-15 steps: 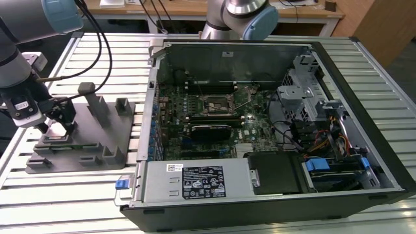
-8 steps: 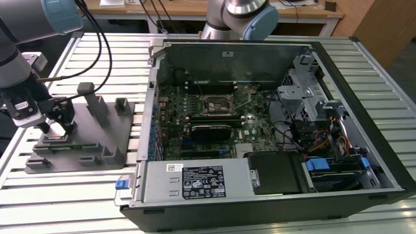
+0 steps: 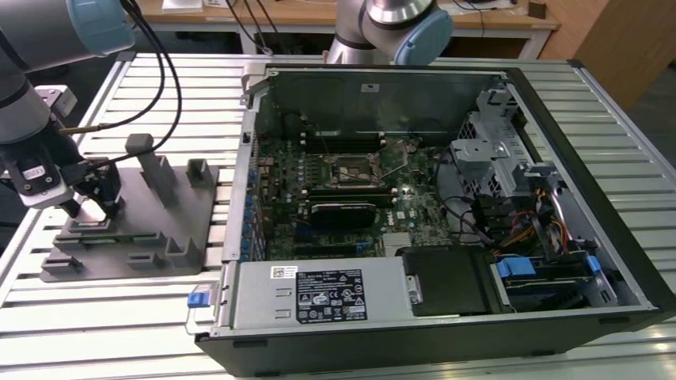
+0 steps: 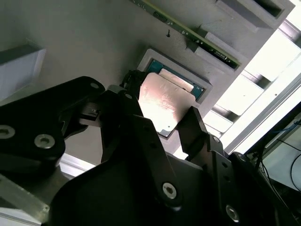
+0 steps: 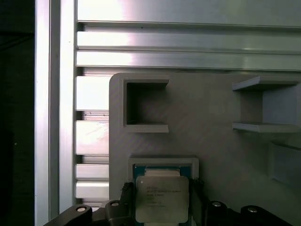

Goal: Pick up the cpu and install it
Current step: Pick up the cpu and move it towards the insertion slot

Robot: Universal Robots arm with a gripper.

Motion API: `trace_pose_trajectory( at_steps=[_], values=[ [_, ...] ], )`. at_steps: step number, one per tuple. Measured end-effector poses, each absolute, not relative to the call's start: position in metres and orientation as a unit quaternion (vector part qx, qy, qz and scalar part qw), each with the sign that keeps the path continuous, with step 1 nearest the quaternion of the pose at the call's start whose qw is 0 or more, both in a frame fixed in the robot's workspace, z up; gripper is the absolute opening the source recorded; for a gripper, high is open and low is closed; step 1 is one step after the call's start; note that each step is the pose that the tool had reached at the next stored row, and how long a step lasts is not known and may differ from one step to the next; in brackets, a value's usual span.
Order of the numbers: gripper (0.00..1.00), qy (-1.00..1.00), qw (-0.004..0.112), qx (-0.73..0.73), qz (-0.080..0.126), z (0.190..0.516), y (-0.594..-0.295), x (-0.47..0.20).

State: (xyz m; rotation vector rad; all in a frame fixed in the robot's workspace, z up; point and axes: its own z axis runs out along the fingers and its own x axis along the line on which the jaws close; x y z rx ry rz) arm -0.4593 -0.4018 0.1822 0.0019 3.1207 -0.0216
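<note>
The cpu, a small square chip with a pale silver top, sits between my two black fingers still in a square pocket in the grey plastic tray. In the second wrist view the cpu lies flat in that pocket. My gripper is shut on the chip at the tray's near left corner, in the exterior view's left. The open computer case lies to the right, with the motherboard's cpu socket in its middle.
Upright grey pegs rise from the tray close to my gripper. A slatted aluminium table carries everything. A second arm's base stands behind the case. Cables hang over the tray. A green circuit strip lies in the tray.
</note>
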Motion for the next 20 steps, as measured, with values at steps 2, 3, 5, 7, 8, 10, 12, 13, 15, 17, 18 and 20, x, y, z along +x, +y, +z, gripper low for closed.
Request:
trace_pose_trajectory(
  at_steps=[2, 3, 5, 7, 8, 10, 12, 13, 15, 17, 18, 20],
  values=[
    [0.58, 1.000, 0.010, 0.001, -0.007, 0.1822, -0.4018, -0.4593],
    [0.58, 1.000, 0.011, 0.001, -0.007, 0.1822, -0.4018, -0.4593],
    [0.57, 1.000, 0.011, 0.001, -0.007, 0.1825, -0.4018, -0.4593],
    [0.54, 1.000, 0.010, 0.001, -0.007, 0.1832, -0.4018, -0.4593],
    [0.54, 1.000, 0.010, 0.001, -0.007, 0.1839, -0.4018, -0.4593],
    [0.54, 1.000, 0.010, 0.001, -0.007, 0.1847, -0.4018, -0.4592],
    [0.54, 1.000, 0.010, 0.001, -0.007, 0.1862, -0.4019, -0.4593],
    [0.54, 1.000, 0.010, 0.001, -0.007, 0.1870, -0.4018, -0.4592],
    [0.54, 1.000, 0.011, 0.001, -0.007, 0.1879, -0.4018, -0.4592],
    [0.54, 1.000, 0.011, 0.001, -0.007, 0.1880, -0.4018, -0.4592],
    [0.54, 1.000, 0.010, 0.001, -0.007, 0.1881, -0.4018, -0.4592],
    [0.54, 1.000, 0.010, 0.001, -0.007, 0.1885, -0.4018, -0.4593]
  ],
)
